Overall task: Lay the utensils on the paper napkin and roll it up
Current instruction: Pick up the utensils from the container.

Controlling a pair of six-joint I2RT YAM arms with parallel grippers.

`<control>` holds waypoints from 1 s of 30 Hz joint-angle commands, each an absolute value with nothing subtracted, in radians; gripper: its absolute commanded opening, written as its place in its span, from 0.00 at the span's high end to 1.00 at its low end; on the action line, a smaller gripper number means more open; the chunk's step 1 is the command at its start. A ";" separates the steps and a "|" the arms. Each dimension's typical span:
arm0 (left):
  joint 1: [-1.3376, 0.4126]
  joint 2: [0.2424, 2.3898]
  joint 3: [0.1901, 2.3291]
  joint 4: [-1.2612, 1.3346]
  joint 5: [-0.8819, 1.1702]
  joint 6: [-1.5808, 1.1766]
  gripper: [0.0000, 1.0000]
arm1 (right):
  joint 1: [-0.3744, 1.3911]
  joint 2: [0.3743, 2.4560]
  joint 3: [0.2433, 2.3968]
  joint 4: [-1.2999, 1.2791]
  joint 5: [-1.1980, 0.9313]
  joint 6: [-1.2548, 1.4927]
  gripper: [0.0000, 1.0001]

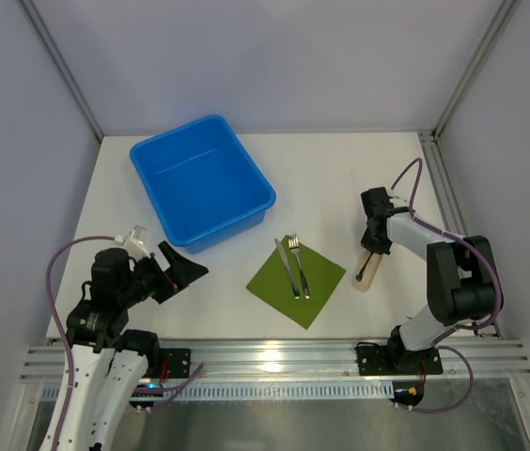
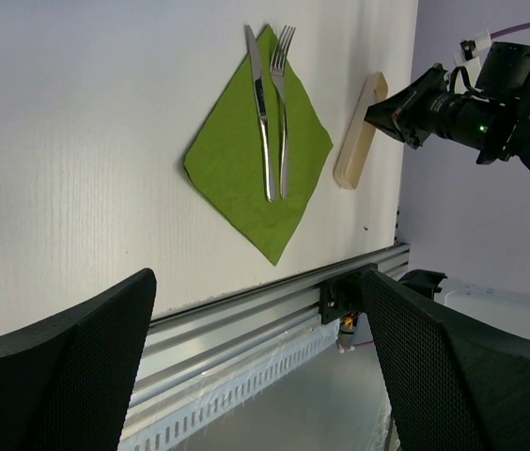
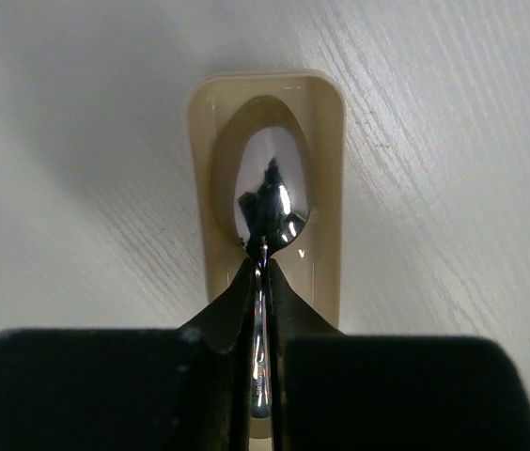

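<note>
Mostly in view: the spoon (image 3: 270, 202) handle, pinched between my right gripper (image 3: 263, 270) pads. The bowl shows too, centre frame, lying in the beige holder (image 3: 326, 188). Right gripper is clenched on the spoon. Knife (image 1: 287, 268) and fork (image 1: 298, 265) lie side by side on the green napkin (image 1: 321, 279), lower centre overhead. Left gripper (image 1: 182, 266) spread wide, holding nothing, lower left. Holder sits near the table's right edge, with a bare strip between it and the napkin.

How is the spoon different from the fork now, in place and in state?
The fork lies on the green napkin; the spoon is over the beige holder, off the napkin. Nothing grips the fork; the right end effector is shut on the spoon's handle. The fork ends in tines, the spoon in an oval bowl. Both are slim, shiny metal.
</note>
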State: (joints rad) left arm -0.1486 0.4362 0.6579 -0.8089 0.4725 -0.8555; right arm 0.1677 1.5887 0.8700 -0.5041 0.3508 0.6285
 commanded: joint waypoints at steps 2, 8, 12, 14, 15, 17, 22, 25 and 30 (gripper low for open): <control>-0.152 0.413 0.687 -0.828 0.483 -0.839 0.08 | 0.166 1.511 0.836 -0.503 0.315 0.617 0.96; -0.150 0.428 0.657 -0.781 0.525 -0.848 0.09 | 0.167 1.339 0.796 -0.494 0.293 0.584 0.96; -0.152 0.462 0.650 -0.741 0.549 -0.851 0.12 | 0.167 1.256 0.799 -0.515 0.264 0.574 0.96; -0.152 0.472 0.652 -0.727 0.561 -0.856 0.13 | 0.169 1.212 0.805 -0.525 0.244 0.558 0.96; -0.150 0.472 0.647 -0.707 0.566 -0.859 0.15 | 0.169 1.197 0.805 -0.525 0.212 0.552 0.96; -0.152 0.480 0.641 -0.683 0.587 -0.876 0.16 | 0.175 1.166 0.801 -0.503 0.155 0.528 0.96; -0.178 0.514 0.629 -0.585 0.595 -0.908 0.16 | 0.250 1.126 0.796 -0.425 -0.128 0.479 0.96; -0.237 0.560 0.627 -0.517 0.569 -0.939 0.17 | 0.356 1.140 0.793 -0.338 -0.202 0.466 0.96; -0.426 0.669 0.624 -0.404 0.460 -0.991 0.17 | 0.489 1.152 0.749 -0.137 -0.372 0.486 0.96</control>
State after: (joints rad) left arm -0.3363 0.6212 0.6300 -0.5491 0.5106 -0.9466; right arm 0.4416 1.1522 0.7708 -0.3195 -0.2016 0.4919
